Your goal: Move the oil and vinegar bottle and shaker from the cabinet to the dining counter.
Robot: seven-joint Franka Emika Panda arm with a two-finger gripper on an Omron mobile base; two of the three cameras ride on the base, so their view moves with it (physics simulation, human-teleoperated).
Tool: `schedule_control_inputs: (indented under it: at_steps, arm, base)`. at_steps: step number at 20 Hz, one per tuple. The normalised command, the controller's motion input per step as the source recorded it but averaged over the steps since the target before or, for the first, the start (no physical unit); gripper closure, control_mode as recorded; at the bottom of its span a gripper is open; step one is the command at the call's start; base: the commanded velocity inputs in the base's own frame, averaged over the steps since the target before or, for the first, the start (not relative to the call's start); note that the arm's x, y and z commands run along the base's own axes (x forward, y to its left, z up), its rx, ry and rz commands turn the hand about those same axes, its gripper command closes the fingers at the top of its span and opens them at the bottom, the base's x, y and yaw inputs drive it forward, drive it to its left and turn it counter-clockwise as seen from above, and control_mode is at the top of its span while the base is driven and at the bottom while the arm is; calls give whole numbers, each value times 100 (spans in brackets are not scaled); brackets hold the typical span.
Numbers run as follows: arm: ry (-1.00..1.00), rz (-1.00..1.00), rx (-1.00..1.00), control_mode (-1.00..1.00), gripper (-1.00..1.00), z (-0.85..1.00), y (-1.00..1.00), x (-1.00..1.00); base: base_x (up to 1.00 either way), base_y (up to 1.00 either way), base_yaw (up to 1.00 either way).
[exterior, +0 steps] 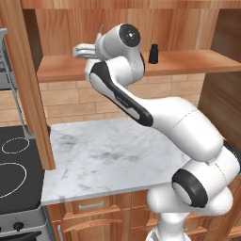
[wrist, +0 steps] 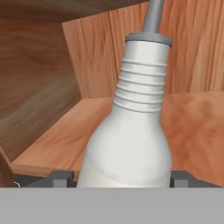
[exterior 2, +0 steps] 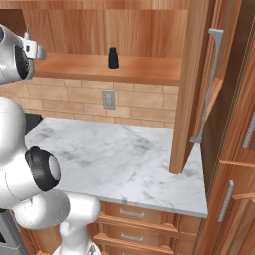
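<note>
Bottle (wrist: 131,144) between tool (wrist: 120,178) tips, spread | arm reaches into cabinet (exterior: 188,63)

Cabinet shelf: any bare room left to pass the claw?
Bare plank lies between the oil and vinegar bottle and the shaker, and again from the shaker to the cabinet side panel. Crowded at the bottle, where the open claw flanks it.

I see pale grey-white bottle (wrist: 131,144), grey spout. Black shaker (exterior: 153,53). Reddish-brown wood-grain cabinet (exterior 2: 194,74), silver handles. White-grey veined marble worktop (exterior: 113,155). Tan brick backsplash (exterior 2: 144,107). Black stovetop (exterior: 14,174), white ring marks.
</note>
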Motion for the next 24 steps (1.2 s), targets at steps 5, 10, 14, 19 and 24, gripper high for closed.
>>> schedule_control_inputs:
  at_steps: [5, 10, 14, 19, 24]
  arm:
    - [0, 0, 2, -100, 100, 3, -2, -94]
    - [0, 0, 3, -100, 100, 3, -5, -94]
    - [0, 0, 4, -100, 100, 4, -13, -94]
    - [0, 0, 1, -100, 100, 3, -20, -94]
    - [1, 0, 0, -100, 100, 3, -27, -91]
  base:
    - [0, 0, 0]
    - [0, 0, 0]
    - [0, 0, 0]
    - [0, 0, 0]
    - [0, 0, 0]
